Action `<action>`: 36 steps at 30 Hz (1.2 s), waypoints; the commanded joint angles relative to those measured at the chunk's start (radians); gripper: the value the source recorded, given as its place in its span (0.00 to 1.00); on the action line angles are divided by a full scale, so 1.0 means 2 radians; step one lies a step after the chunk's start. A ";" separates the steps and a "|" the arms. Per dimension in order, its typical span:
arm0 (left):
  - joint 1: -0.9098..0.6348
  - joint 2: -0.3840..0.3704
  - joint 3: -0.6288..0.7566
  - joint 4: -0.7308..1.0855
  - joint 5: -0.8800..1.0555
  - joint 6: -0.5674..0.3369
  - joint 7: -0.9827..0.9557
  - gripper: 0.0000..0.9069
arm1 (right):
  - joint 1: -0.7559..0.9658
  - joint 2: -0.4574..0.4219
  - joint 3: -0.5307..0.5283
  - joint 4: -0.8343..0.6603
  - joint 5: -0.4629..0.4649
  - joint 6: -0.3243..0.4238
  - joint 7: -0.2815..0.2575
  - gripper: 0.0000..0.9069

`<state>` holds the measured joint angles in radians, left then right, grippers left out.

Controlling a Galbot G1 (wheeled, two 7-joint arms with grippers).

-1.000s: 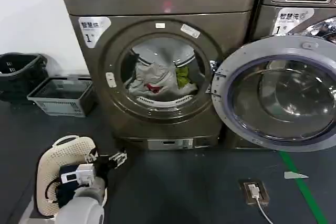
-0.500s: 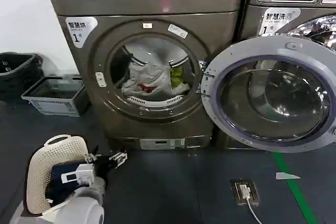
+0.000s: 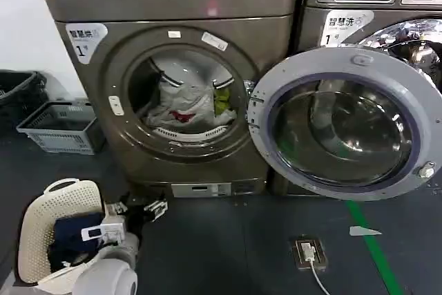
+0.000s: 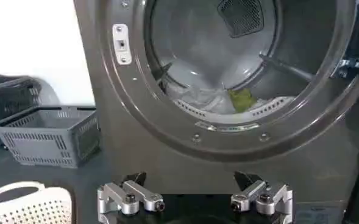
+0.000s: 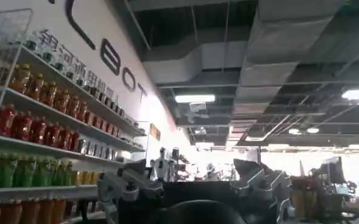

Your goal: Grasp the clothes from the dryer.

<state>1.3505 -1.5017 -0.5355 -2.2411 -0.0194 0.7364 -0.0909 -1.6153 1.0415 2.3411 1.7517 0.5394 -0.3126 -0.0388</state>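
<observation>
Inside the dryer [image 3: 173, 74] drum, low behind the open porthole, sit the clothes [image 3: 183, 105]. Left gripper [image 4: 194, 198], jaws spread and empty, hangs below, facing them. Right gripper [image 5: 194, 185] open, idle, points elsewhere.

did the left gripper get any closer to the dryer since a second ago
No. The left gripper sits low in front of the dryer, open, and though the whole head view shifted, it made no motion of its own toward the machine.

The dryer [image 3: 169, 77], its open door [image 3: 345, 126] and the clothes [image 3: 183, 105] are shifting leftward in the head view. The grey basket [image 3: 59, 128] is sliding toward the left edge. The white perforated basket [image 3: 52, 229] is moving lower left.
</observation>
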 commanded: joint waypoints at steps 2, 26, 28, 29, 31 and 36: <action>0.000 0.000 0.000 0.000 0.001 0.024 0.000 1.00 | 0.002 0.001 -0.003 0.003 0.002 0.004 0.006 1.00; -0.003 0.001 -0.003 0.000 0.003 0.024 -0.001 1.00 | -0.002 0.008 0.006 0.002 0.022 0.013 0.020 1.00; -0.002 0.002 -0.003 0.000 0.003 0.024 -0.001 1.00 | -0.002 0.008 0.006 0.002 0.022 0.013 0.020 1.00; -0.002 0.001 -0.003 0.000 0.003 0.024 -0.001 1.00 | -0.002 0.008 0.006 0.002 0.022 0.013 0.020 1.00; -0.002 0.001 -0.003 0.000 0.002 0.024 -0.001 1.00 | -0.002 0.008 0.006 0.003 0.022 0.013 0.021 1.00; -0.003 0.001 -0.003 0.003 0.000 0.024 -0.009 1.00 | -0.001 0.008 0.005 0.003 0.022 0.013 0.021 1.00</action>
<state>1.3451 -1.4991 -0.5417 -2.2404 -0.0143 0.7364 -0.0975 -1.6186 1.0575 2.3508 1.7580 0.5803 -0.2873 0.0009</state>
